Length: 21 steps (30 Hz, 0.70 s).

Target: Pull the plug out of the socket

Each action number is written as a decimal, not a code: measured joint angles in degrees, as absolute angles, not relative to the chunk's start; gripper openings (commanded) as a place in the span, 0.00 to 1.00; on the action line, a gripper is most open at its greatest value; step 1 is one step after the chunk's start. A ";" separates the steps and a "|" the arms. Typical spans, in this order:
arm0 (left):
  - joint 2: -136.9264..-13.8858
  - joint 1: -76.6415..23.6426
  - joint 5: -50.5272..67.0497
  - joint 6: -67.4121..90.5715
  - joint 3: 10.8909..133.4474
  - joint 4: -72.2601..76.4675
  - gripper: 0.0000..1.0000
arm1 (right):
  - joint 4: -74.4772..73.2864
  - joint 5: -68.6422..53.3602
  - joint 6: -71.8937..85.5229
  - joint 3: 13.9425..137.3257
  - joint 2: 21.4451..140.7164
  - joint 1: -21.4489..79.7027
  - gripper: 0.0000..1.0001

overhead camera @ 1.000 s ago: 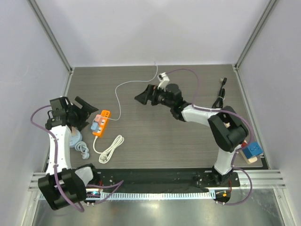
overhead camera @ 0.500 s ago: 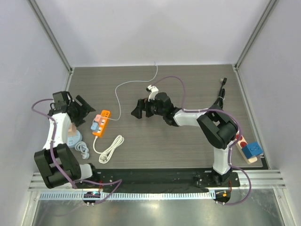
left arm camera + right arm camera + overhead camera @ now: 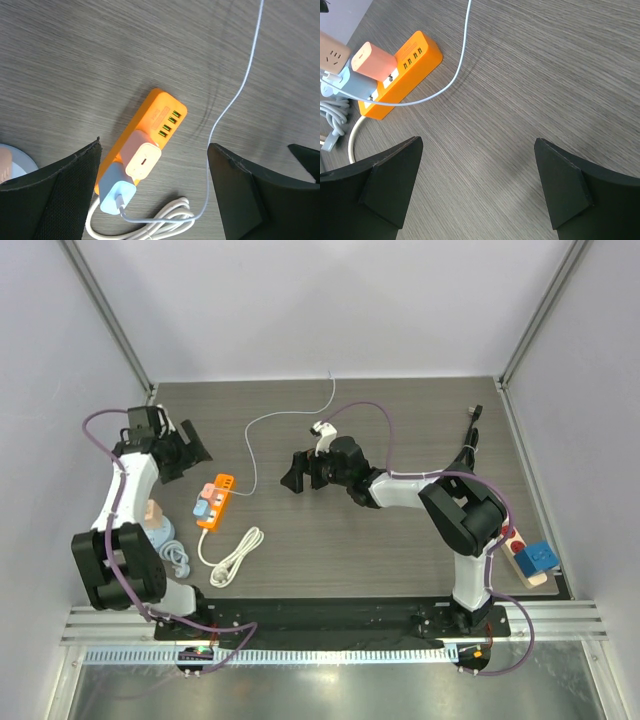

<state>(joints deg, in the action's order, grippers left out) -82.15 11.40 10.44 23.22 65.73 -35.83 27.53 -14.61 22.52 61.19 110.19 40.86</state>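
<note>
The dark blue plug sits on the beige socket strip at the table's near right corner, beside the right arm's base. Neither wrist view shows them. My right gripper is open and empty over the middle of the table, far to the left of the plug; its view shows bare wood between the fingers. My left gripper is open and empty at the far left, above the orange strip, which lies between its fingers in its own view.
The orange strip carries a pink cube and a light-blue cube on a white cable. A thin white wire runs to the back wall. A round light-blue socket lies at the left edge. A black cord lies at the right.
My left gripper has swung away from me toward the far left corner. My right gripper came down over the table's middle, then held still.
</note>
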 measured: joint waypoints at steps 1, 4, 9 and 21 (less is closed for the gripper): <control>-83.05 11.05 10.26 22.39 66.30 -36.07 0.87 | 27.51 -14.50 22.28 61.19 110.19 40.86 1.00; -85.01 10.20 9.43 20.32 66.65 -37.19 0.81 | 27.27 -14.41 21.45 61.19 110.19 40.86 1.00; -86.11 8.38 7.86 17.54 66.65 -38.61 0.70 | 27.22 -14.46 21.04 61.19 110.19 40.86 1.00; -87.15 2.28 -0.58 14.20 66.65 -41.63 0.65 | 27.09 -14.46 20.88 61.19 110.19 40.86 1.00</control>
<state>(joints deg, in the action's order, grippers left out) -87.15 2.28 -0.58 14.20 66.65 -41.63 27.09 -14.46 20.88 61.19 110.19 40.86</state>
